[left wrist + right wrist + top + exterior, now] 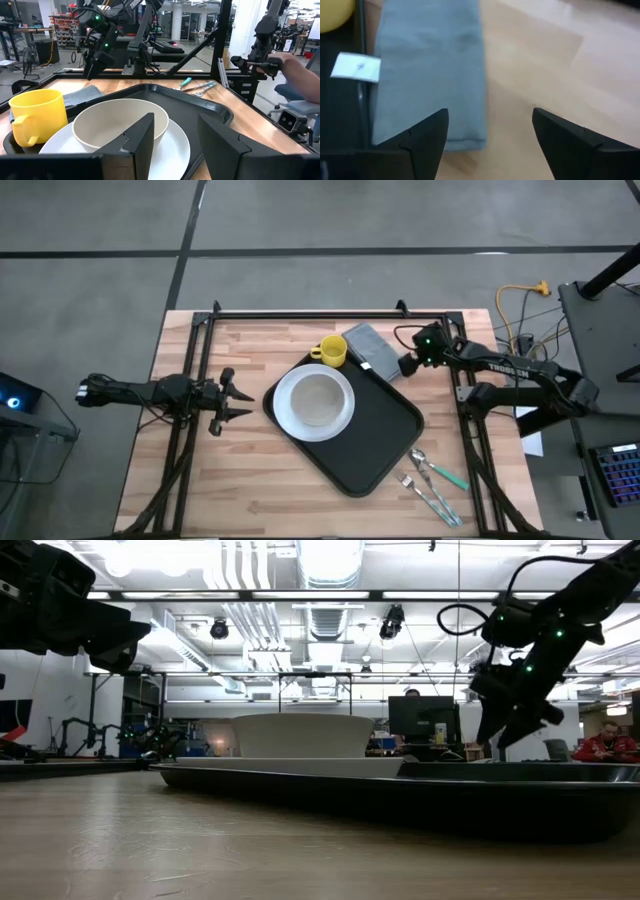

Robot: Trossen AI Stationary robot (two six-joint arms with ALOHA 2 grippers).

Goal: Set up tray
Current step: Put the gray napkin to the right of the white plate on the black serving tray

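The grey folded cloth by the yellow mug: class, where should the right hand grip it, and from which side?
Grip the grey cloth at its long edge away from the tray, coming from above on the right. The open right hand already hangs there.

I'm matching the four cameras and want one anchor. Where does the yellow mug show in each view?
High view: yellow mug at the tray's far corner, beside the white plate.
Low view: not visible.
Left wrist view: mug at the left edge, next to the bowl.
Right wrist view: only a yellow sliver in the top left corner.
Shared landmark: the grey folded cloth beside the mug.
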